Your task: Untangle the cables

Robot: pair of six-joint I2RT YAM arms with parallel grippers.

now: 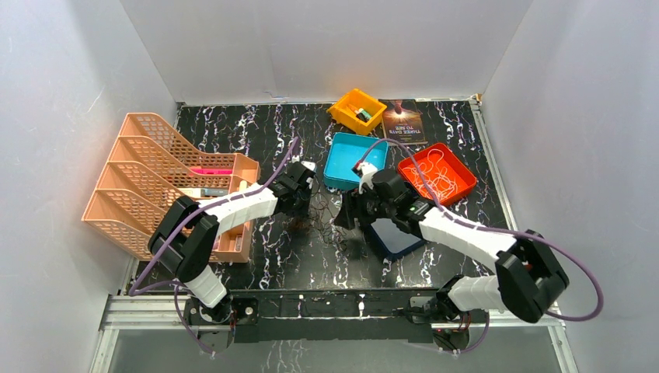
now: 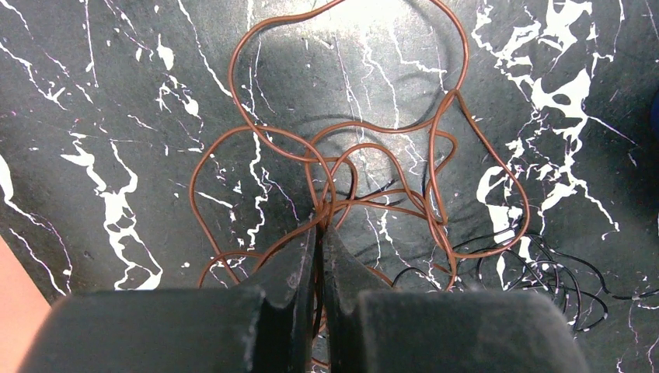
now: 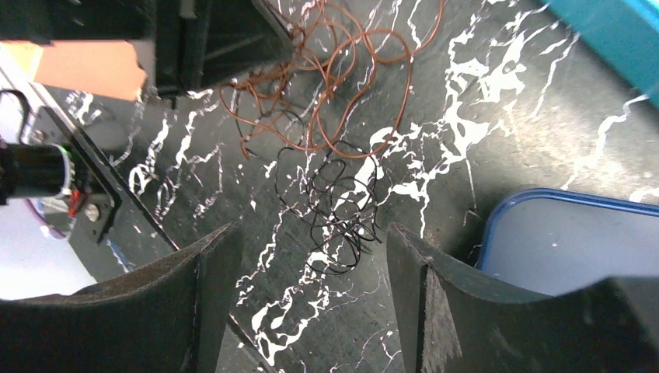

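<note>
Just off the near-left corner of the teal tray [image 1: 336, 159], on the marbled worktop [image 1: 233, 128], the cables [image 1: 320, 220] lie as a loose clump between the two arms. The brown cable [image 2: 326, 203] spreads in wide, overlapping loops closest to that corner. The black cable [image 3: 342, 210] sits in a tighter knot a little farther out from the tray's near edge.

The left end effector [image 2: 320, 229] is pressed together, pinching a few brown strands where several loops cross. The right end effector [image 3: 311, 233] hangs over the black knot with its jaws spread wide, holding nothing.

I judge the job to be in its early part. The two colours mostly keep to their own patches, but in the right wrist view black strands run in among the lowest brown loops, so they are not yet apart. Each cable also crosses itself many times.

No white cable can be picked out against the worktop's white veins. How many strands the closed fingers hold is hidden between them. From above, the clump is too fine to trace, and the arms cover part of it.
</note>
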